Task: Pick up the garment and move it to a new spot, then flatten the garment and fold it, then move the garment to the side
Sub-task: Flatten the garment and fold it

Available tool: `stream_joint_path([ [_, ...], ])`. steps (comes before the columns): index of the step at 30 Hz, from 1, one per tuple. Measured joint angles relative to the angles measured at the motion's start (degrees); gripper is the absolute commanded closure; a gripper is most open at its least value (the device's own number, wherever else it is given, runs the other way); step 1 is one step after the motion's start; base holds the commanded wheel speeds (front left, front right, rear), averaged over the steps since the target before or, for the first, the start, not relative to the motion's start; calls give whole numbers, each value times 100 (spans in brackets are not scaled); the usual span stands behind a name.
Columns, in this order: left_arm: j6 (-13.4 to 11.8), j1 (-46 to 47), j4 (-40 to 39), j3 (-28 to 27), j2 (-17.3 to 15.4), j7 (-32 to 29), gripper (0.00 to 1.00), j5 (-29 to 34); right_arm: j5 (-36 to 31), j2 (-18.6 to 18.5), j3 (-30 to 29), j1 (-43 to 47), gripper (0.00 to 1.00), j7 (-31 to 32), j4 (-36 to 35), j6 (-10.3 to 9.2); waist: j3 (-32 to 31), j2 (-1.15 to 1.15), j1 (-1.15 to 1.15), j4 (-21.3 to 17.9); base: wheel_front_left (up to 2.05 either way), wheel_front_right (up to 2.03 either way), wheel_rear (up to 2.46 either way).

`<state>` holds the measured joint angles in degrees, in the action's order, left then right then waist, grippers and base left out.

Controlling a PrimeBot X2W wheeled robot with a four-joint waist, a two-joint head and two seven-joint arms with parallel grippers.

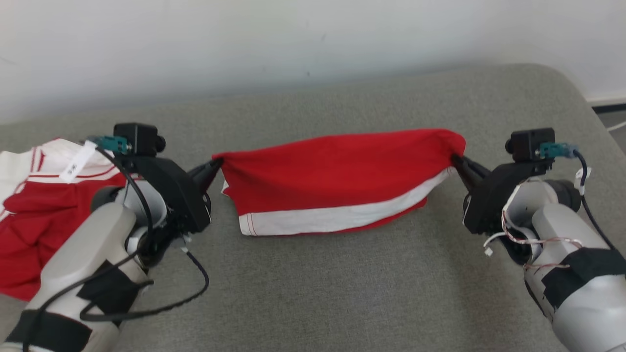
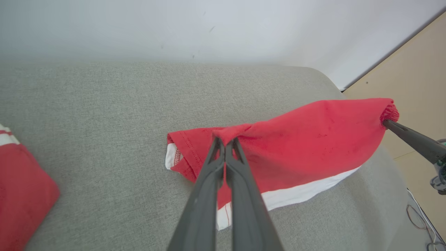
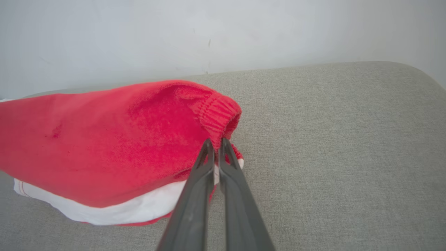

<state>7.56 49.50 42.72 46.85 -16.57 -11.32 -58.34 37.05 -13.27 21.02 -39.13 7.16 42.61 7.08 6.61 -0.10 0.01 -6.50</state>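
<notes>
left claw pinched closed, pointing inward; right claw same, mirrored.

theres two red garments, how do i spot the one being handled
On the grey padded surface, look at the middle: the red garment hangs stretched between the left claw and the right claw. Unlike the crumpled garment lying at the left, it is held by both ends and shows one white band along its lower edge.

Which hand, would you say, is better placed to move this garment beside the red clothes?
Likely the left hand: it grips the garment end nearest the red clothes; the right hand grips the far end.
</notes>
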Motion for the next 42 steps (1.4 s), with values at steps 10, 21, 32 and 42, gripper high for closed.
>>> stream_joint_path([
  [10, 0, 658, 468, 73, 363, 238, 100, 300, -229, 9, 25, -411, 100, -176, 361, -2, 745, 1, 1, -163, 0, 0, 0],
  [21, 0, 753, 909, 191, 433, 913, 0, 422, -297, 60, 69, -617, 0, -598, 765, -2, 822, 1, 0, -11, 0, 0, 0],
  [32, 0, 311, 905, 171, 445, 1807, 0, 497, -300, -193, 149, -157, 0, -926, 936, -1, 405, 0, -1, 118, 0, 0, 0],
  [42, -7, -542, 813, 569, 737, 2102, 0, 735, -657, -337, 554, -12, 0, -950, 1104, -1, 164, 0, -2, 338, 0, 0, 0],
])
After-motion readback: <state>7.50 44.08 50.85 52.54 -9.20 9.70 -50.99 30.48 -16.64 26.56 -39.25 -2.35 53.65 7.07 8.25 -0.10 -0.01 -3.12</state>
